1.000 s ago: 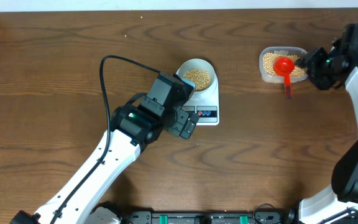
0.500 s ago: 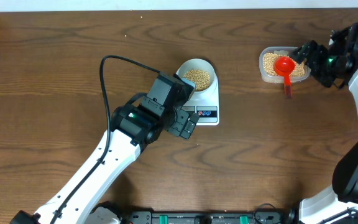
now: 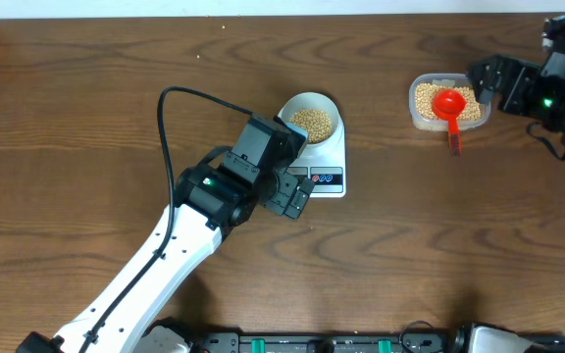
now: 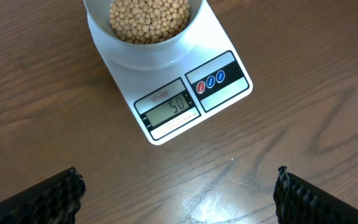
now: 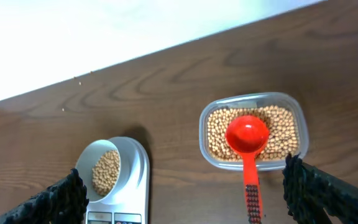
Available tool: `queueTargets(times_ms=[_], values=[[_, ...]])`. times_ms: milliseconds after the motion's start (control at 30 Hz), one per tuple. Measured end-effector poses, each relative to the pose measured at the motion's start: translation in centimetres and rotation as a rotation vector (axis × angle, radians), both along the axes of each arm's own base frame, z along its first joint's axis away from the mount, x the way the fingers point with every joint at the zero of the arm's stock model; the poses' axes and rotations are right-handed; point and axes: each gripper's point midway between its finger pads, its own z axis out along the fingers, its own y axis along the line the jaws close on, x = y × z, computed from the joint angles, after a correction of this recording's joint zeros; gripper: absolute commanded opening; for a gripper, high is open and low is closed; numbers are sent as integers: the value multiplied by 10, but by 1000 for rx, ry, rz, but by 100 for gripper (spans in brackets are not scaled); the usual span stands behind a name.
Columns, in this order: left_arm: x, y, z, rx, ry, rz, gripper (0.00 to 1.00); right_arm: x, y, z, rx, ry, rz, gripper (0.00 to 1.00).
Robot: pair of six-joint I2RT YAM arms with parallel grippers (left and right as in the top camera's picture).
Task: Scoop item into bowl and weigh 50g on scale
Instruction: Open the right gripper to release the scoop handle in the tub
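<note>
Right gripper (image 3: 481, 82) is spread wide and empty, raised high above the right-hand edge of the clear tub (image 5: 253, 97), so the tub lies to its left. The red scoop (image 5: 247, 134) rests in the tub, cup face-up on the loose beans (image 5: 219, 134). Its long axis runs front-to-back, and the handle pokes over the near rim toward the robot's side. If a top-up or trim were needed, the right arm is clearly the nearer one. It would have to come down to the handle end, since the gripper is high above the tub. Left gripper (image 4: 178, 179) is also spread and holds nothing. It hovers over bare bench (image 3: 86, 118) just in front of the scale (image 4: 126, 84), close to the display (image 4: 169, 111) edge but apart from it. The bowl (image 4: 148, 55) sits on the rear half of the scale with a heap of beans inside. The display reads 50 in the left wrist view, so the target looks met and likely no further scoop is called for. Scale and tub are well apart, with open bench between them. Nothing blocks either arm pulling back. The only risk is the left gripper nudging the scale or bowl and shifting the reading. The left arm's black cable (image 3: 165, 127) loops on the side away from the scale, clear of it.
</note>
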Motion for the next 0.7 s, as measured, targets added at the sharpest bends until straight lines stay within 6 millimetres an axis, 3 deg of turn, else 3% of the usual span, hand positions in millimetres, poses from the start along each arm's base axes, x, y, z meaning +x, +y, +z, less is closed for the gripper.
queueTargets(times_ms=[100, 300, 500, 700], values=[[0, 0, 0, 0, 0, 0, 99, -11, 1, -4, -4, 39, -4, 99], [0, 0, 0, 0, -1, 0, 99, -42, 5, -36, 20, 229, -6, 99], [0, 0, 0, 0, 0, 0, 99, -44, -9, -41, -33, 249, -55, 99], [0, 0, 0, 0, 0, 0, 99, -35, -13, -34, -88, 189, -34, 99]])
